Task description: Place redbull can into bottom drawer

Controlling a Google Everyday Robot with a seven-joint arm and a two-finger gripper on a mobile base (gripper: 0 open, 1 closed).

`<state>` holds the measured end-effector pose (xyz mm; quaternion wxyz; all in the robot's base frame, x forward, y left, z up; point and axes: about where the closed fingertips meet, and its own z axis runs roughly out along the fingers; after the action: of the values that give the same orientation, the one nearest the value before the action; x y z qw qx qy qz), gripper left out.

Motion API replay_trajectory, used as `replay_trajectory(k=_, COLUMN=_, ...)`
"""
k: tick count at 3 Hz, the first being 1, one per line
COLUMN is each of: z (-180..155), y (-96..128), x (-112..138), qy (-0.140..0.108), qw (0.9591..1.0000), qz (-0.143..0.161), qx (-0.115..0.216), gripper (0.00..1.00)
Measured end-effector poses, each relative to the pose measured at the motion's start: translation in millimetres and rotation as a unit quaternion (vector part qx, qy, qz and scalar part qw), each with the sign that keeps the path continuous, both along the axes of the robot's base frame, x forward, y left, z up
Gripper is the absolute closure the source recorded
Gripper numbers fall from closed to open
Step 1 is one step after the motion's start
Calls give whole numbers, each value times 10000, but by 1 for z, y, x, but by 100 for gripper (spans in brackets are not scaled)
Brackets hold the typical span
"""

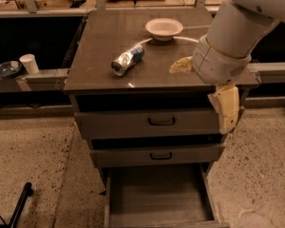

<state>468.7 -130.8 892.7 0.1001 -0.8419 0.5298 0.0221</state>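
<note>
The redbull can (127, 60) lies on its side on the cabinet top (104, 37), left of centre, silver end facing the front left. The bottom drawer (156, 196) is pulled out, its flat floor bare. My gripper (202, 96) hangs over the cabinet's right front corner, well right of the can and not touching it. It is open, with one cream finger (181, 65) pointing left over the top and the other finger (226, 107) hanging down in front of the upper drawer. Nothing is held.
A white bowl (164, 28) sits at the back of the cabinet top. Two closed drawers with black handles (161, 121) are above the open one. A white paper cup (29, 63) and a dark dish (7, 69) stand on a ledge at left. Speckled floor surrounds the cabinet.
</note>
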Motion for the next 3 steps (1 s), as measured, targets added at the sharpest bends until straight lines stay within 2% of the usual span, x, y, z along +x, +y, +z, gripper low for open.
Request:
replay_trajectory(k=1, z=-10, y=17, x=13, qy=-127, qw=9964, qz=834, qx=27, gripper=0)
replay_trajectory(k=2, z=-9, y=39, x=33, qy=-439, qw=9838, qz=1736, qx=20, gripper=0)
replay_trajectory(k=3, z=-2, y=59, x=51, qy=-675, qw=9688, qz=2383, qx=22, gripper=0)
